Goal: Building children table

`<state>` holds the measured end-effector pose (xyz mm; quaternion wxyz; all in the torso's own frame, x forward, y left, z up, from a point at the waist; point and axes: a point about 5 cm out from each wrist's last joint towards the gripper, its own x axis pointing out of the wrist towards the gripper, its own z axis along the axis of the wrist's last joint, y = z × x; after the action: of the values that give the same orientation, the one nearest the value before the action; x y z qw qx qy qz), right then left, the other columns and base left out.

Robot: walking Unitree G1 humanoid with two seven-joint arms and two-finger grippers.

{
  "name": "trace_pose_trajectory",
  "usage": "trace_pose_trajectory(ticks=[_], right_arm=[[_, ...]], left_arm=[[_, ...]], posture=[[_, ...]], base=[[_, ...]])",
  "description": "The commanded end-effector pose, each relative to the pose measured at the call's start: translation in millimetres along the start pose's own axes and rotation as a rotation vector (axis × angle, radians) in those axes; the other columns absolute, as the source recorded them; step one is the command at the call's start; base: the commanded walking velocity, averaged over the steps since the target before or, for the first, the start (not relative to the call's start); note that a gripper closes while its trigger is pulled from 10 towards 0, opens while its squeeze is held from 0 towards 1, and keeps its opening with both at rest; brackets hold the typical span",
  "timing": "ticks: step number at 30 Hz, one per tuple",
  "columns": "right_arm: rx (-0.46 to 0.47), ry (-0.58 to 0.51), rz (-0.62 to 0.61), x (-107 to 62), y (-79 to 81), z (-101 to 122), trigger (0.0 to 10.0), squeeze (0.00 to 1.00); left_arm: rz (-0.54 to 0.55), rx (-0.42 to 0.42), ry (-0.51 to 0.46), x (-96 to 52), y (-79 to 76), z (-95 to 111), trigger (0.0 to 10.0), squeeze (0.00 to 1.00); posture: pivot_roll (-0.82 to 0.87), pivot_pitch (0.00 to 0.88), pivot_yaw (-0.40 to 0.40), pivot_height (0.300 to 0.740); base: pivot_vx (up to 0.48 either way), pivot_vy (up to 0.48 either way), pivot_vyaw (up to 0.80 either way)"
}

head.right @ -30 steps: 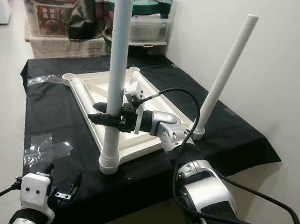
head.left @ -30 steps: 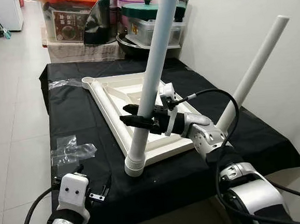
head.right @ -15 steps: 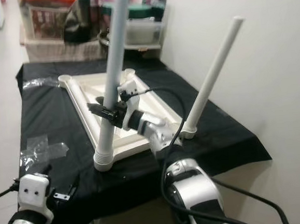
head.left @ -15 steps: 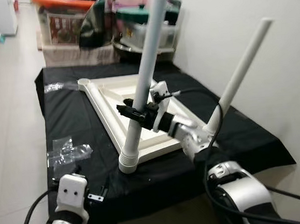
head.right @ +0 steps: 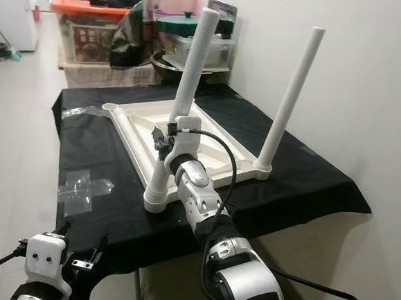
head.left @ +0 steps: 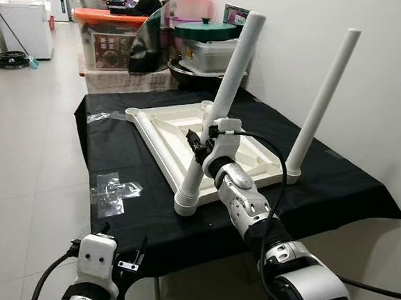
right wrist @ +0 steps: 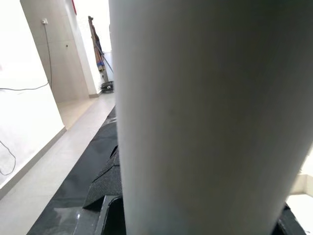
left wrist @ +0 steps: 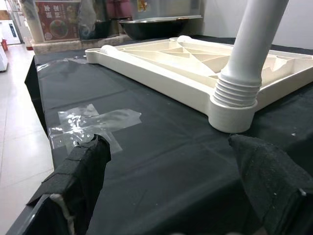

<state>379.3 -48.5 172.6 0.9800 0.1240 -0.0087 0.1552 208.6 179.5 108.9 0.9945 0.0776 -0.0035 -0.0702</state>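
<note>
Cream plastic, the upturned children's table [head.left: 178, 127] lies flat on a black cloth [head.left: 118, 163] that covers the tabletop. In the left eye view two white legs stand from the frame's corners nearest the robot. The near leg [head.left: 218, 114] rises tilted from its ribbed socket at the corner closest to the robot, and the far leg [head.left: 320, 106] stands at the corner toward the white wall [head.left: 356, 12]. The right pincer [head.left: 199, 144] is closed around the near leg, partway up from the socket. The left pincer [head.left: 129, 256] hangs low at the cloth's near edge, well apart from the frame. Crumpled clear tape [head.left: 113, 193] lies on the cloth beside the frame, on the side away from the wall. Storage boxes and pots [head.left: 170, 34] are stacked beyond the frame's far end.

In the right eye view the same scene shows, with the far leg's foot seated in its corner socket.

In the left wrist view the left pincer's two padded fingers [left wrist: 85, 164] stand wide apart with nothing between them, pointing toward the ribbed socket [left wrist: 234, 100].

In the right wrist view the near leg sits so close that it blurs; a dark pad seems to press against it.
</note>
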Motion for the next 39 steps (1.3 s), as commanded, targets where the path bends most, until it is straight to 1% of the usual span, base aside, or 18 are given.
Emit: trace_pose_trajectory(ticks=[1,2,5,15,16,17,18,20,21,22,23,25,26,27,32,34,36,39], right_arm=[[-0.078,0.161,0.008,-7.8,-1.1,-34,10.0,0.00],[-0.095,0.163,0.019,-6.1,5.2,-34,10.0,0.00],[-0.106,0.164,0.022,-4.8,8.9,-34,10.0,0.00],[-0.107,0.206,-0.044,-9.7,8.1,-43,10.0,0.00],[-0.096,0.210,-0.023,-11.3,11.3,-45,10.0,0.00],[-0.065,0.205,0.057,-11.9,21.9,-46,10.0,0.00],[-0.065,0.205,0.057,-11.9,21.9,-46,10.0,0.00],[-0.023,0.191,0.301,-13.9,49.0,-46,10.0,0.00],[-0.023,0.191,0.301,-13.9,49.0,-46,10.0,0.00],[-0.020,0.202,0.416,-16.4,59.0,-48,10.0,0.00],[-0.020,0.202,0.416,-16.4,59.0,-48,10.0,0.00],[-0.045,0.223,0.531,-19.4,64.8,-52,10.0,0.00],[-0.045,0.223,0.531,-19.4,64.8,-52,10.0,0.00],[-0.073,0.238,0.589,-20.7,65.0,-55,10.0,0.00],[-0.080,0.256,0.630,-21.8,65.4,-56,10.0,0.00],[-0.067,0.270,0.632,-20.9,63.9,-56,10.0,0.00],[-0.019,0.292,0.621,-18.1,58.6,-54,10.0,0.00],[-0.005,0.305,0.619,-17.6,53.7,-55,10.0,0.00]], left_arm=[[-0.012,0.007,0.002,2.6,-2.9,-1,10.0,0.00],[-0.014,0.003,0.000,3.4,-4.9,-1,10.0,0.00],[-0.016,0.000,-0.002,4.0,-6.3,-1,10.0,0.00],[-0.011,-0.001,-0.001,4.4,-4.2,-2,10.0,0.00],[-0.013,-0.001,-0.002,5.4,-4.7,-2,10.0,0.00],[-0.016,-0.003,-0.003,6.6,-6.1,-2,10.0,0.00],[-0.016,-0.003,-0.003,6.6,-6.1,-2,10.0,0.00],[-0.022,-0.006,-0.006,8.4,-8.1,-2,10.0,0.00],[-0.022,-0.006,-0.006,8.4,-8.1,-2,10.0,0.00],[-0.023,-0.007,-0.007,8.8,-8.3,-2,10.0,0.00],[-0.023,-0.007,-0.007,8.8,-8.3,-2,10.0,0.00],[-0.021,-0.006,-0.007,9.2,-7.4,-2,10.0,0.00],[-0.021,-0.006,-0.007,9.2,-7.4,-2,10.0,0.00],[-0.015,-0.006,-0.008,8.9,-6.6,-2,10.0,0.00],[-0.013,-0.006,-0.007,8.3,-6.8,-3,10.0,0.00],[-0.013,-0.007,-0.006,8.0,-7.3,-3,10.0,0.00],[-0.013,-0.009,-0.005,7.8,-7.9,-4,10.0,0.00],[-0.012,-0.010,-0.005,7.5,-8.0,-5,10.0,0.00]], posture=[[0.17,0.000,-0.166,0.740],[0.17,0.000,-0.169,0.740],[0.18,0.000,-0.171,0.740],[0.17,0.000,-0.172,0.740],[0.17,0.000,-0.171,0.740],[0.17,0.000,-0.170,0.740],[0.17,0.000,-0.170,0.740],[0.17,0.000,-0.171,0.740],[0.17,0.000,-0.171,0.740],[0.17,0.000,-0.174,0.740],[0.17,0.000,-0.174,0.740],[0.17,0.000,-0.179,0.740],[0.17,0.000,-0.179,0.740],[0.18,0.000,-0.187,0.740],[0.19,0.000,-0.193,0.740],[0.19,0.000,-0.195,0.740],[0.19,0.000,-0.195,0.740],[0.20,0.000,-0.197,0.740]], base=[[0.000,0.000,0.00],[0.000,0.000,0.00],[0.000,0.000,0.00],[0.000,0.000,0.00],[0.000,0.000,0.00],[0.000,0.000,0.00],[0.000,0.000,0.00],[0.000,0.000,0.00],[0.000,0.000,0.00],[0.000,0.000,0.00],[0.000,0.000,0.00],[0.000,0.000,0.00],[0.000,0.000,0.00],[0.000,0.000,0.00],[0.000,0.000,0.00],[0.000,0.000,0.00],[0.000,0.000,0.00],[0.000,0.000,0.00]])
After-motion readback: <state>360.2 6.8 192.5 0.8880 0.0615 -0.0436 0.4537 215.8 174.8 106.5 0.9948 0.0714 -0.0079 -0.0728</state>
